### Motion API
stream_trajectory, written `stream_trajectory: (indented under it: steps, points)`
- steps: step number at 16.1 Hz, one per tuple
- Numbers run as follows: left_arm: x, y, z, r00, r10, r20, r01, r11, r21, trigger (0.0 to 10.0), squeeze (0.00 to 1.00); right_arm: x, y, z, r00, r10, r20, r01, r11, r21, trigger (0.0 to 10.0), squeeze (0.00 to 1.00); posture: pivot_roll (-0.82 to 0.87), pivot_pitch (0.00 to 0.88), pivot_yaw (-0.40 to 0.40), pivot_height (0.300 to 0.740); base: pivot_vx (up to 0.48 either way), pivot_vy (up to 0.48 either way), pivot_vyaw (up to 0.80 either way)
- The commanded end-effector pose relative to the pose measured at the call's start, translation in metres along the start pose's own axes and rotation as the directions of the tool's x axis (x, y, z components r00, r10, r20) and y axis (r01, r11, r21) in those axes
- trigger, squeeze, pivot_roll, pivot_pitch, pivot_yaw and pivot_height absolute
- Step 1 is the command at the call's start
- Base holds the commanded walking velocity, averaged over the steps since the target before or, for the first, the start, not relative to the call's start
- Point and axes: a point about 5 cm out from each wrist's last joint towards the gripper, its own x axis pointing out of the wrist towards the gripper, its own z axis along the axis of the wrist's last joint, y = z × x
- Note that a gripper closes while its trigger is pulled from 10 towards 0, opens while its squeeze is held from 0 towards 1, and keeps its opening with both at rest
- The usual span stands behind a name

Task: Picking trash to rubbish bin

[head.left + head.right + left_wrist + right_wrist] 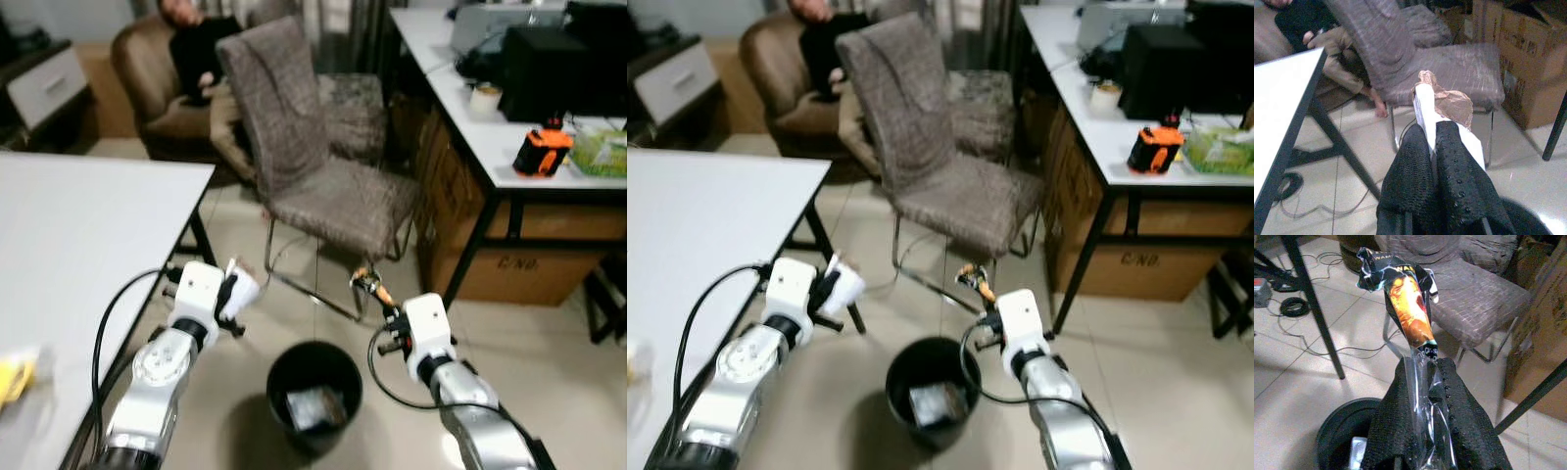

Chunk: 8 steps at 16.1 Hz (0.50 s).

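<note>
Head views: we're standing over the black rubbish bin (pixel 314 394) on the tile floor, some trash already in the bottom of it. Left gripper (pixel 238 290) sits up and to the bin's left, near the white table's (pixel 88 225) edge, fingers closed on a white paper scrap (pixel 243 288). Right gripper (pixel 377 295) is just past the bin's right rim, closed on an orange snack wrapper (pixel 369 284). Neither load is over the opening yet. A grey chair (pixel 323 166) stands right behind the bin, with a person (pixel 201 49) reclining on a sofa further back. Left wrist view: fingers (pixel 1459 186) pinch the scrap low down, its crumpled brownish top sticking out beyond the tips, chair seat beyond. Right wrist view: fingers (pixel 1464 416) clamp the clear tail of the wrapper, printed end standing up past the tips, bin rim (pixel 1347 418) below and to one side. Risks, as we judge them: releasing from here drops both onto the floor; light film may cling to the pads or drift off past the rim; bringing both arms in together could clash over the small opening or knock the bin.
</note>
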Motion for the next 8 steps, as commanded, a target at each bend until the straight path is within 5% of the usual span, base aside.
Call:
stream_trajectory:
  steps: [1,5,8]
  points:
    - [0.0053,-0.0073,0.0075,0.999,-0.025,0.025,0.025,1.0,0.009,10.0,0.0,-0.0038,-0.0102,0.0003,1.0,-0.03,0.005,0.031,0.999,-0.022,10.0,0.0,-0.08,0.0,0.044,0.74,0.428,0.0,0.0]
    - [0.0032,-0.0065,0.0043,1.0,-0.03,0.01,0.03,1.0,0.01,10.0,0.0,-0.0095,-0.0117,-0.0055,0.999,-0.04,-0.008,0.04,0.999,-0.022,10.0,0.0,-0.08,0.0,0.051,0.74,0.411,0.0,0.0]
    - [0.0059,-0.0086,0.0033,0.999,-0.052,-0.002,0.052,0.999,0.007,10.0,0.0,-0.0091,-0.0123,-0.0032,0.999,-0.038,0.001,0.038,0.999,-0.025,10.0,0.0,-0.09,0.0,0.053,0.74,0.0,0.0,0.0]
